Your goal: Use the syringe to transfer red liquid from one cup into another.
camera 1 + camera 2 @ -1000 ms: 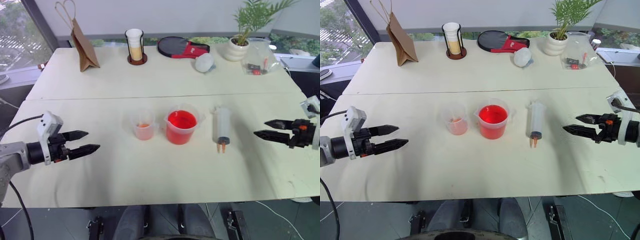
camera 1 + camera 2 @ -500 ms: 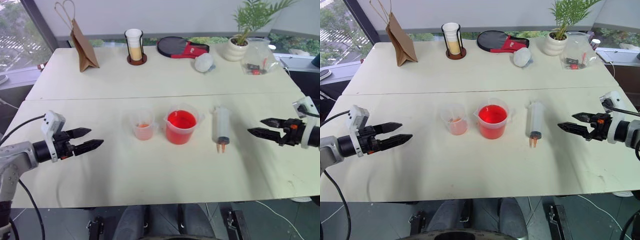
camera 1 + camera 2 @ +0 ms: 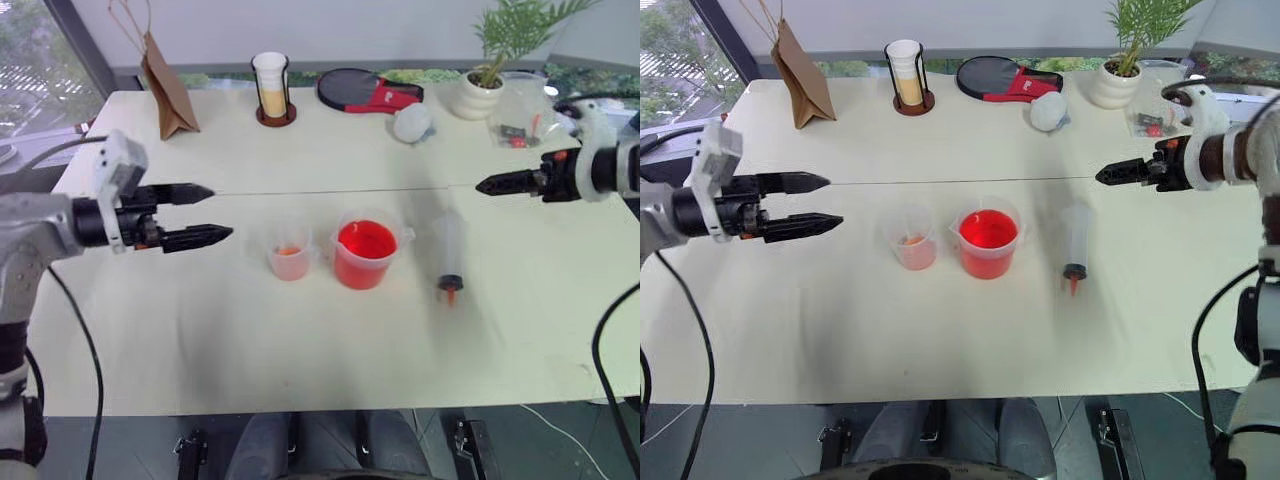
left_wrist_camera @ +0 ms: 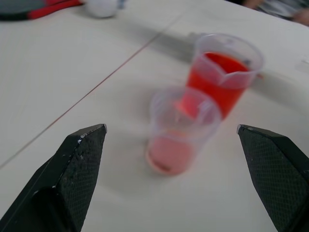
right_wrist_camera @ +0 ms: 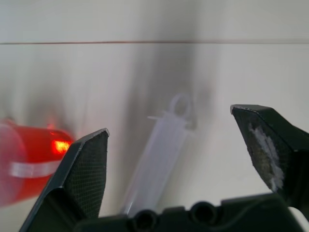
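The syringe (image 3: 447,252) lies flat on the table, orange tip toward me, right of the cups. The larger beaker (image 3: 364,255) holds the red liquid (image 3: 363,240). Left of it stands the smaller cup (image 3: 289,250) with a faint orange layer at its base. My left gripper (image 3: 218,212) hovers open to the left of the small cup and points at it; the left wrist view frames the small cup (image 4: 178,130) and the beaker (image 4: 222,72) between its fingers. My right gripper (image 3: 485,185) hangs open above the table, right of and beyond the syringe (image 5: 161,154), holding nothing.
Along the far edge of the table (image 3: 300,340) stand a brown paper bag (image 3: 165,85), a tall white and tan cup in a dark holder (image 3: 271,90), a black and red paddle (image 3: 365,93), a white lump (image 3: 410,123), a potted plant (image 3: 480,90) and a clear bag (image 3: 520,120).
Both arms have lifted and swung inward. The left gripper has come up and closer to the small cup; the right one has risen and moved in toward the syringe. Cups and syringe stayed put.
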